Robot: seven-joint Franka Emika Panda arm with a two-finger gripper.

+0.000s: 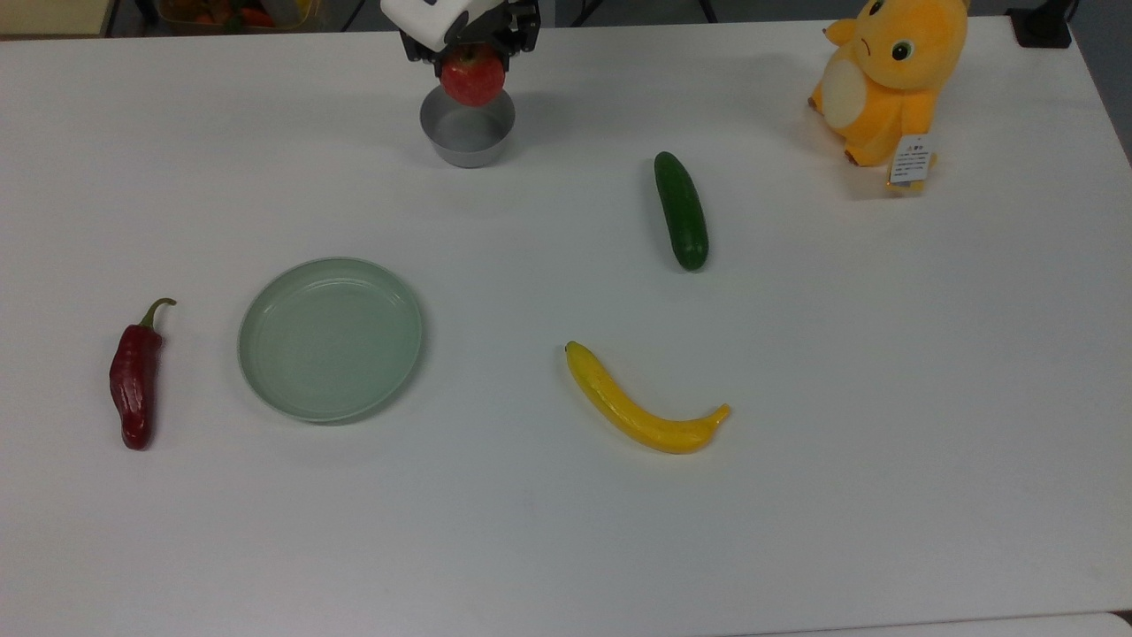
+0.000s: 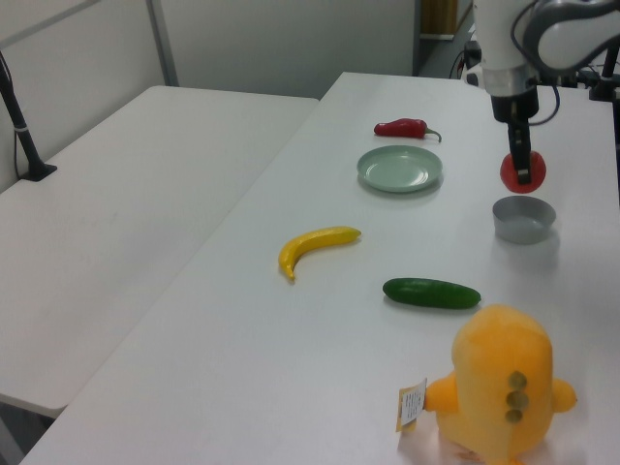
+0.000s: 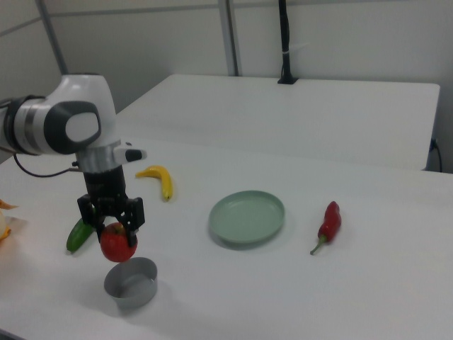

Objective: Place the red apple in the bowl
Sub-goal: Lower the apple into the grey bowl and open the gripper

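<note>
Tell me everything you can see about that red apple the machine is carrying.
The red apple is round and glossy, red all over. The gripper grips it from above, its fingers closed on the apple's upper sides. The apple hangs in the air just above the small grey bowl, not touching it, a little toward one rim rather than centred. The bowl below is empty.

A white table [image 1: 884, 442] carries six loose items. A pale green plate [image 1: 331, 339] sits at the top view's left, with a dark red chili pepper [image 1: 134, 379] lying near it, further left. A yellow banana [image 1: 638, 409] lies near the centre. A green cucumber [image 1: 681, 211] lies beyond it. An orange plush toy [image 1: 889, 75] with a paper tag stands at the top view's upper right corner.
</note>
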